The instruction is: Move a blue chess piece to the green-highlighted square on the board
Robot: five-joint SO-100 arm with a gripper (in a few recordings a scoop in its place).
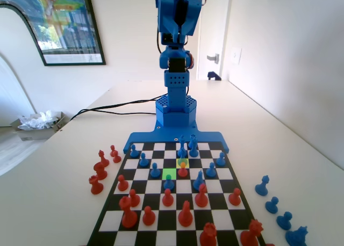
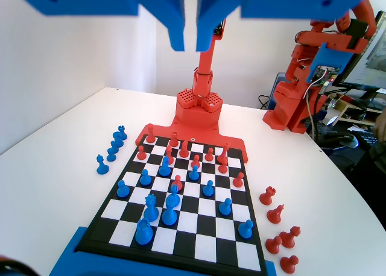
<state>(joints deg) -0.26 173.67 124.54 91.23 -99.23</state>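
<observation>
In the fixed view the blue arm (image 1: 177,52) stands upright at the far end of the board (image 1: 161,216), its top cut off by the picture's upper edge. The green-highlighted square (image 1: 169,173) lies near the middle of the board, with nothing standing on it. A small blue chess piece (image 1: 169,182) stands on the square just in front of it, toward the camera, and a red pawn (image 1: 183,169) stands on the dark square (image 1: 183,163) just to its right. Captured red pieces (image 1: 99,171) sit on the table (image 1: 301,149) left of the board and captured blue pieces (image 1: 274,203) to the right; the nearest blue one is cut off at the bottom edge.

In the wrist view the gripper (image 2: 190,38) hangs high above the board, well clear of every piece. Its two jaws are blurred and cut off at the top, with a narrow gap between them and nothing held. The lit squares cannot be made out here, so the piece cannot be picked out among the similar blue ones.
</observation>
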